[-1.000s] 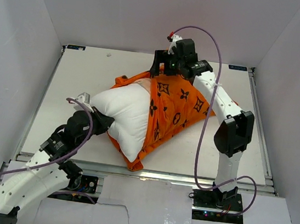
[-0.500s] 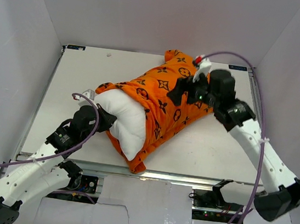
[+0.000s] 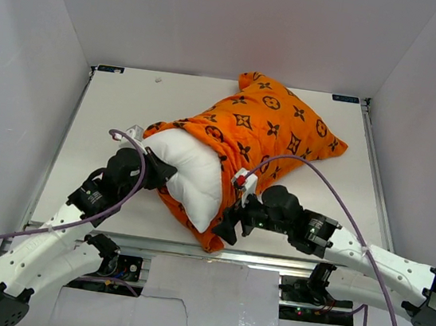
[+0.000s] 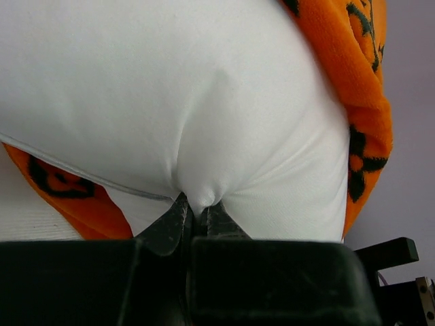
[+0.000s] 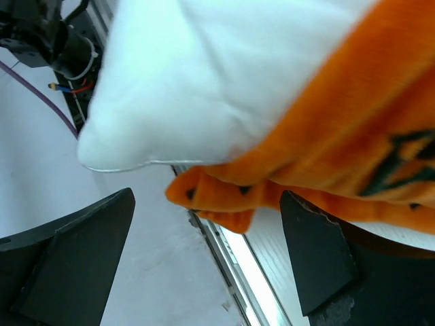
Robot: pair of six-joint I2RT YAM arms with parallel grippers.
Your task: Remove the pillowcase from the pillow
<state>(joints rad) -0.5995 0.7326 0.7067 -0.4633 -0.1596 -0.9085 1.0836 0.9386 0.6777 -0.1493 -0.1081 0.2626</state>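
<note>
The orange pillowcase with dark motifs covers the far right part of the white pillow, whose near left end sticks out bare. My left gripper is shut on a pinch of the pillow fabric at that bare end. My right gripper sits low at the near edge, open. In the right wrist view the pillowcase corner hangs between the right gripper's spread fingers, touching neither, under the pillow's white corner.
The white table has walls on three sides. A metal rail runs along its near edge, just under the right gripper. A purple cable arcs over the table by the right arm.
The right arm has swung from the far side of the pillowcase down to the near edge, by the cover's open hem. The pillowcase has dropped and spread toward the far right. The left gripper keeps its hold.
</note>
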